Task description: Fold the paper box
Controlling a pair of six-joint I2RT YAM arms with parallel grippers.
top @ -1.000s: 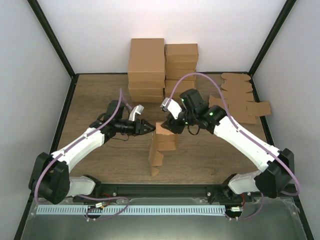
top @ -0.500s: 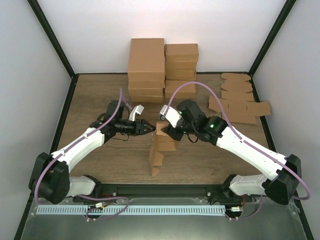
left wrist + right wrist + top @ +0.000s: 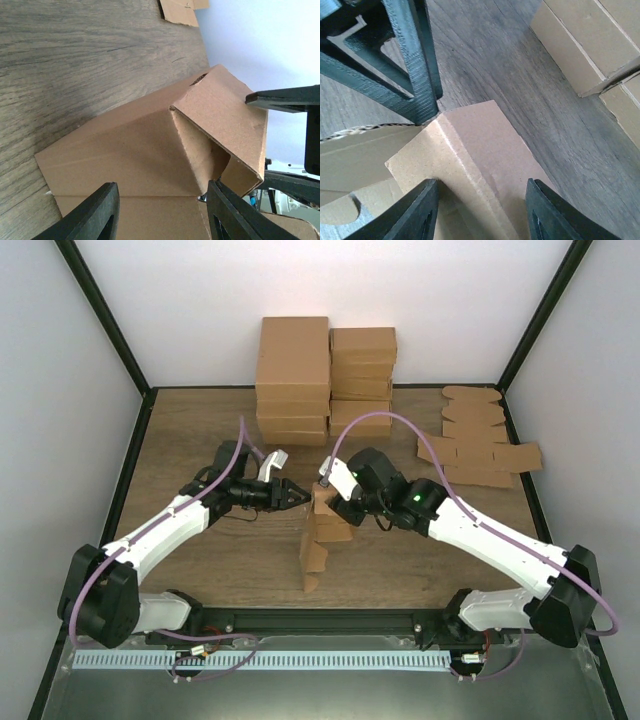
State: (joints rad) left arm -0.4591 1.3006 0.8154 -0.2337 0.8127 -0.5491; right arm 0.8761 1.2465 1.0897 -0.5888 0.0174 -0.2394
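- Step, as I read it: mid-fold. The paper box [image 3: 322,530] is part-formed, with one end raised off the counter [image 3: 200,440] and an end flap [image 3: 225,115] standing up at an angle, not yet tucked.
- The box sits right between the two claws. Its raised end is at their tips, and the rest trails away below them towards the arm bases.
- Left claw [image 3: 161,185]: jaws about halfway apart and not clamped. The cardboard panel runs wider than the gap and passes under both fingers. Whether the tips press on it or hover just over it, I cannot tell.
- Right claw [image 3: 481,181]: same, about half open. The flap lies across the gap and spreads past one finger. No pinch is visible.
- A finger of the left claw meets the flap's corner just ahead of the right claw.
- Next move, my guess: one claw steadies the body while the other pushes the flap over and in. That calls for a slow push along the crease, or the light box will skid or spring back.
- Finished cartons [image 3: 292,370] are stacked beyond both claws. Flat blanks [image 3: 480,440] lie well off past the right claw. Neither is involved.
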